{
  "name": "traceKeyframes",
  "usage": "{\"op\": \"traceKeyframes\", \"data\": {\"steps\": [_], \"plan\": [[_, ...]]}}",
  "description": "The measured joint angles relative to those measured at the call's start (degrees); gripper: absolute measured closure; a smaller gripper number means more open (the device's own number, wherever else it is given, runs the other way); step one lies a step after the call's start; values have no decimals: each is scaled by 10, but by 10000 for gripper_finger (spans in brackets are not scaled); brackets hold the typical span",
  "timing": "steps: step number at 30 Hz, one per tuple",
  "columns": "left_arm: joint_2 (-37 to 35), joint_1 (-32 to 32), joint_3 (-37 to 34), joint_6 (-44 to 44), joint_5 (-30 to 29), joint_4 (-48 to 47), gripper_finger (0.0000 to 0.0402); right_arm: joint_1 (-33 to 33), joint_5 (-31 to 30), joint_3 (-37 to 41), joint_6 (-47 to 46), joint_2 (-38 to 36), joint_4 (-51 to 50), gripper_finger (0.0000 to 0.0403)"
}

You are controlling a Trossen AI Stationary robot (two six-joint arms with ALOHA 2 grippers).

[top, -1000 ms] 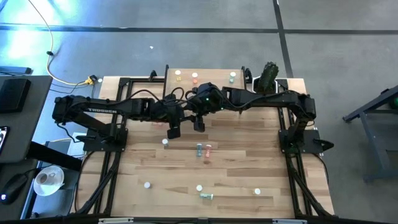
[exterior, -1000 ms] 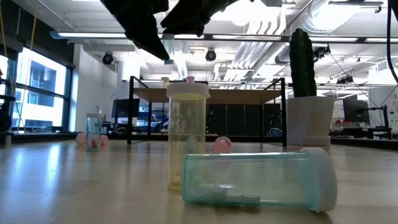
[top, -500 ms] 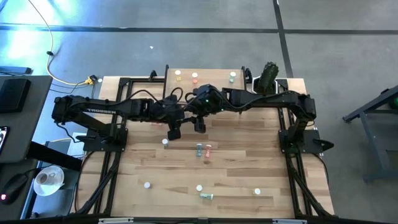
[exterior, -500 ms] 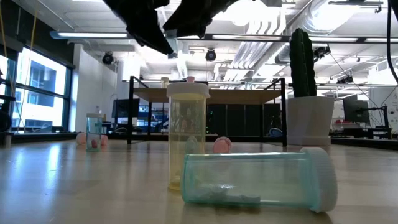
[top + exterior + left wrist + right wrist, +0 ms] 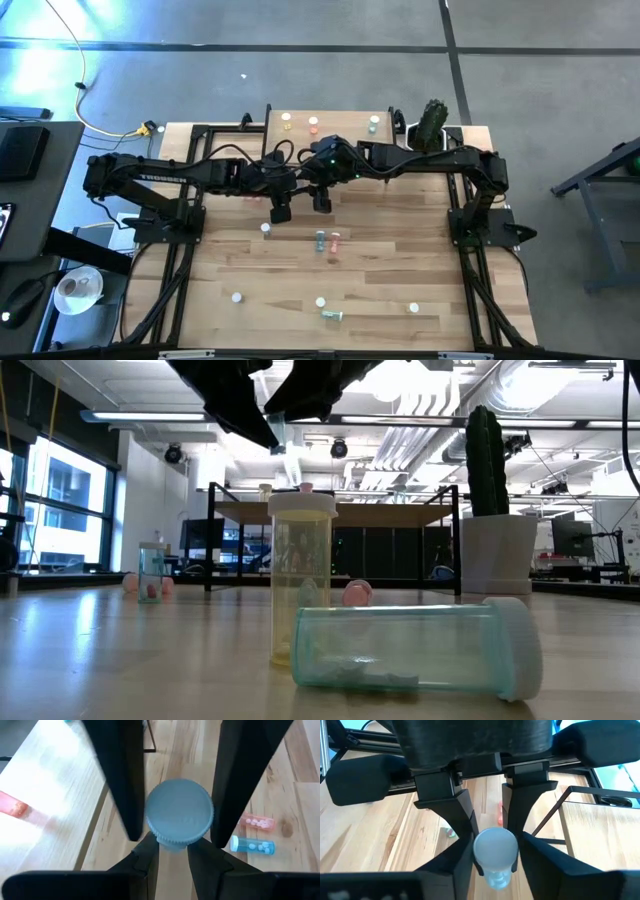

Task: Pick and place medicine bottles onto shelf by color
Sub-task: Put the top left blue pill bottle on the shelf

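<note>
Above the light-wood bench (image 5: 400,260), the left hand (image 5: 172,827) and right hand (image 5: 490,852) both clench one small white-capped medicine bottle (image 5: 179,815).

One camera hangs high above and looks straight down on the whole worktop (image 5: 400,260) and both arms. Another sits low at the near edge, very close to a lying bottle (image 5: 415,650), and looks level across to the far shelf (image 5: 335,512), which the high view also shows. Each wrist camera looks closely past its own tool (image 5: 172,827) down at the worktop.
</note>
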State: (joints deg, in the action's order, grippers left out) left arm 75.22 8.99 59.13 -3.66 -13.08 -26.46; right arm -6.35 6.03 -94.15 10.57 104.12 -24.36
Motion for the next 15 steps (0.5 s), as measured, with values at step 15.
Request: {"op": "traceKeyframes", "data": {"steps": [15], "plan": [[0,0,0,0,-28,1,320,0,-2,0,4,0,1,293]]}}
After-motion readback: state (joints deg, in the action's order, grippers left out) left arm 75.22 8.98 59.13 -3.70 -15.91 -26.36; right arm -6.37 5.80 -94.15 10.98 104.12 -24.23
